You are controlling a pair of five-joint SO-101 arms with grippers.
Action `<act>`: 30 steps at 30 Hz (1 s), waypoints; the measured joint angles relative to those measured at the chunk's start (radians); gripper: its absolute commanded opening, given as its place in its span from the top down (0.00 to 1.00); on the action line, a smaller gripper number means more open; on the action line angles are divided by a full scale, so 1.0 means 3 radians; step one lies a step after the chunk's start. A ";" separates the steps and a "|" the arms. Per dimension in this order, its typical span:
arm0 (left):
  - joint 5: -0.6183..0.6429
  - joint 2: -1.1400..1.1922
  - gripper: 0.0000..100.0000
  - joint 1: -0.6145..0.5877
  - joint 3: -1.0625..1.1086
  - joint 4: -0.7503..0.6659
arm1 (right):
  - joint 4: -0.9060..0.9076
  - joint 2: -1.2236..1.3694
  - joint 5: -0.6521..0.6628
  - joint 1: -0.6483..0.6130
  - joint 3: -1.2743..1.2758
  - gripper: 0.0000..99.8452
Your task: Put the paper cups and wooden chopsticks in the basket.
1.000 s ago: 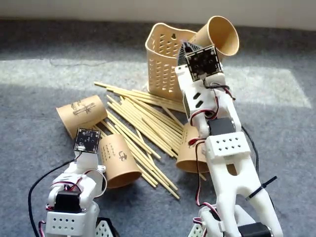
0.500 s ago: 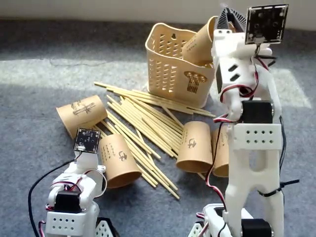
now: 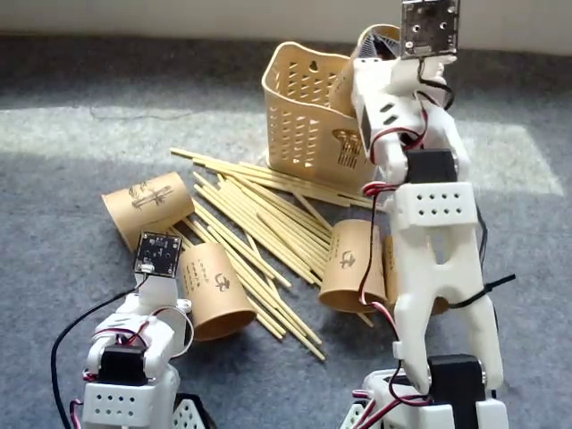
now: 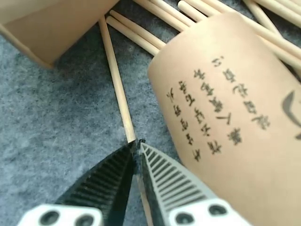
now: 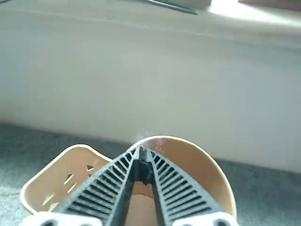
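My right gripper is shut, with its tips at the mouth of a paper cup, which rests in the far right end of the tan basket. From above, that cup leans in the basket. Three more cups lie on their sides around the pile of wooden chopsticks. My left gripper is shut, low over the carpet, with its tips above one chopstick and right beside a lying cup.
Grey carpet covers the floor, and a pale wall runs behind the basket. Another cup lies partly hidden behind the right arm. A further cup's side sits close to the left gripper.
The right arm has risen and swung from the cup's left side round to its mouth, and the cup has tipped into the basket's right end. The left arm has not moved.
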 measured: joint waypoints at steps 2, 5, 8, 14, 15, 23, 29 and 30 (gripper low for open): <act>0.0000 0.0000 0.99 0.0000 0.0000 0.0000 | 0.0000 0.0041 0.0174 -0.0148 -0.0026 0.98; 0.0000 0.0000 0.99 0.0000 0.0000 0.0000 | 0.0036 0.0184 0.0348 -0.0286 -0.0005 0.98; 0.0000 0.0000 0.99 0.0000 0.0000 0.0000 | 0.0036 0.0240 0.0389 -0.0297 -0.0015 0.98; 0.0000 0.0000 0.99 0.0000 0.0000 0.0000 | 0.0036 0.0245 0.0389 -0.0210 -0.0010 0.98; 0.0000 0.0000 0.99 0.0000 0.0000 0.0000 | 0.0036 0.0245 0.0389 -0.0179 -0.0015 0.98; 0.0000 0.0000 0.99 0.0000 0.0000 0.0000 | 0.0317 0.0164 0.0389 -0.0072 -0.0010 0.98; 0.0000 0.0000 0.99 0.0000 0.0000 0.0000 | 0.0460 -0.0123 0.0389 -0.0072 -0.0010 0.98; 0.0000 0.0000 0.99 0.0000 0.0000 0.0000 | 0.0460 -0.0133 0.0389 -0.0072 -0.0010 0.98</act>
